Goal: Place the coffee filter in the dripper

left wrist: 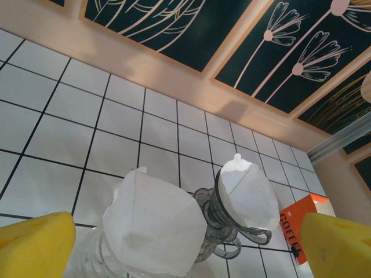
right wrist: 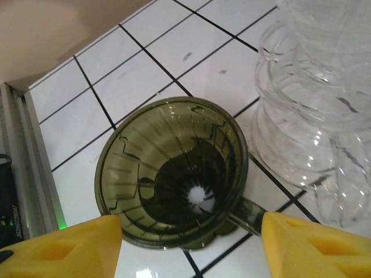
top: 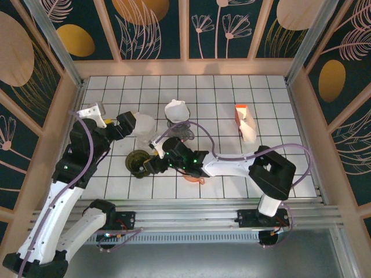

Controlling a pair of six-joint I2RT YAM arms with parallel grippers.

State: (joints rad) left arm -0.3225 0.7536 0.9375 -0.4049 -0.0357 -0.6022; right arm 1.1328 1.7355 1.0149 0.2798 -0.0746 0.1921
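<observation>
Near the front-left corner of the tiled bench (top: 261, 92): the olive dripper (right wrist: 171, 174). Stands upright, mouth up, with no paper inside and white tile showing through the hole in its bottom. Reaching across to it from the right side: the right gripper (right wrist: 188, 249), yellow fingertips (right wrist: 69, 249) spread apart, one at each side of the dripper's near rim. Clamps nothing; cannot tell whether either tip grazes the rim. Just beside the dripper, on its handle side and toward the back edge: clear ribbed glass (right wrist: 313, 104), stacked in rings.

Farther back along the left side of the bench: a clear dripper (left wrist: 93, 260) with a white coffee filter (left wrist: 153, 226) standing in it, cone opened out, one seam tip poking up. Just to the left of it: the left gripper (left wrist: 185, 255), jaws spread wide, yellow pads at the two bottom corners of the left wrist view. Grips nothing and sits clear of the paper.

Beyond that, toward the middle of the bench: a second filter (left wrist: 246, 194), seated in a glass dripper (left wrist: 223, 231) with a looped handle. Farther toward the right edge: an orange packet (left wrist: 297, 223) with black lettering. Under the right arm, near the front edge: a small orange thing (top: 197, 180), too hidden to name.
</observation>
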